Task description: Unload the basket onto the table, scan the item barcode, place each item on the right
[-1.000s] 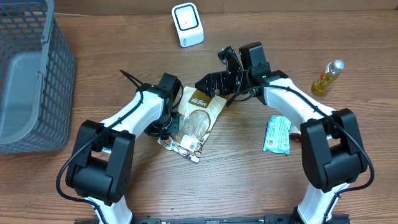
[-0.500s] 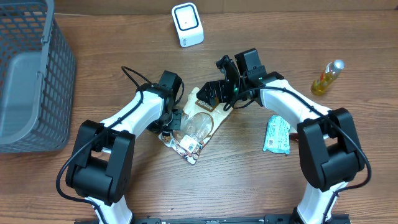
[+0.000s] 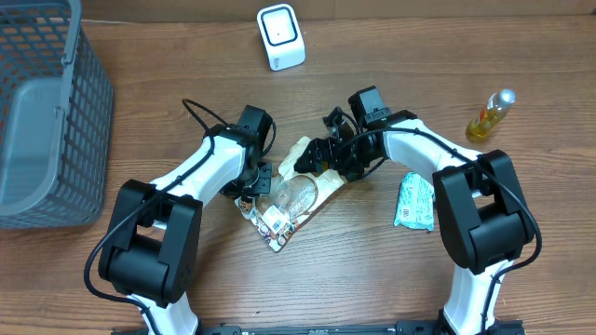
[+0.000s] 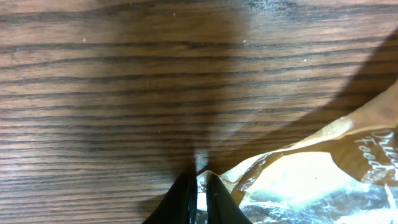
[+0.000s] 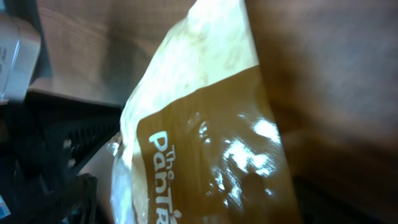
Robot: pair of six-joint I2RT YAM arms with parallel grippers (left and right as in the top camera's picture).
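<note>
The table (image 3: 186,56) is wide and brown, and most of it is bare around both tools. The big gray basket (image 3: 47,112) stands well off to the outer side of the left gripper (image 4: 198,182), far from the work.

The bag (image 3: 296,191) lies between the two tools. The left gripper is pinched shut on the bag's side edge. Its own view shows the thin edge caught between the tips.

The right gripper (image 3: 323,156) was up above the table a second ago. Now it has come down to the bag's top end, and the bag has swung a little. The right gripper has not closed on the bag yet, though the bag fills its view. I think the two tools are getting ready to lift the bag together.

The white scanner (image 3: 280,35) sits past both tools, near the far edge, with bare wood on the way there. The blue packet (image 3: 415,201) lies on the outer side of the right gripper, well apart. The little bottle (image 3: 491,114) is farther out still.

A small white label (image 3: 277,221) sits near the bag's bottom end. It may hold the barcode, but it is too small to read.
</note>
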